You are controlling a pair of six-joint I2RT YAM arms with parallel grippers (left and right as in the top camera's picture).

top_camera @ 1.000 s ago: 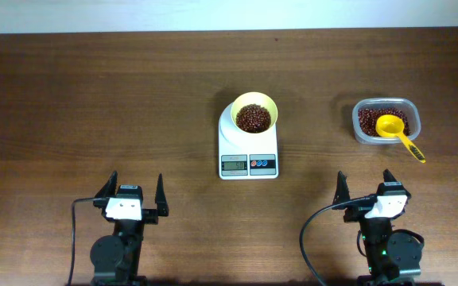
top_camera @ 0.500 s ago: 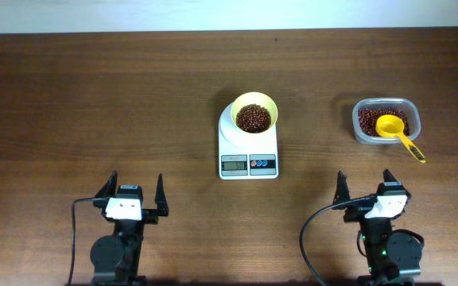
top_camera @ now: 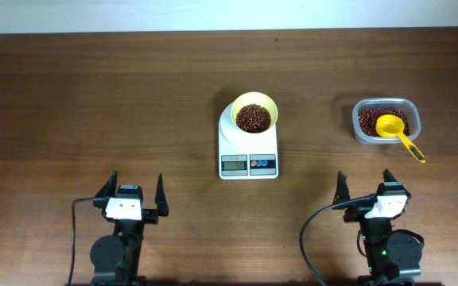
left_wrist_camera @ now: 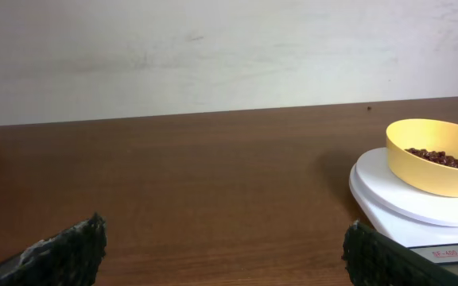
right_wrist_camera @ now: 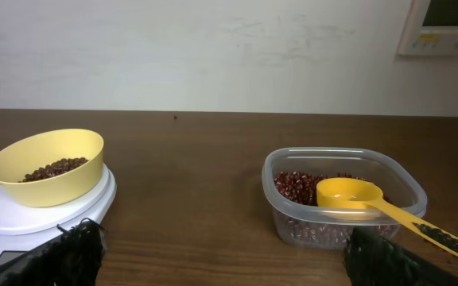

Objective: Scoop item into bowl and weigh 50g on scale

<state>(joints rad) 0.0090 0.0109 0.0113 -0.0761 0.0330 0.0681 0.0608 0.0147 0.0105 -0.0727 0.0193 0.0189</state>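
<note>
Nothing is shifting since a second ago. The left tool (top_camera: 137,181) and right tool (top_camera: 364,179) are resting low in frame, fingers apart, empty. The beans (top_camera: 254,118) are sitting in the bowl (top_camera: 235,107) on the scale (top_camera: 249,164), centre frame, so scooping is likely finishing.

Showing even, diffuse light, moderately bright. Casting a faint shadow beside the bowl (left_wrist_camera: 432,171). Blurring slightly in near foreground.

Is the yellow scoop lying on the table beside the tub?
No, the scoop rests inside the clear tub on the beans, its handle over the rim.
</note>
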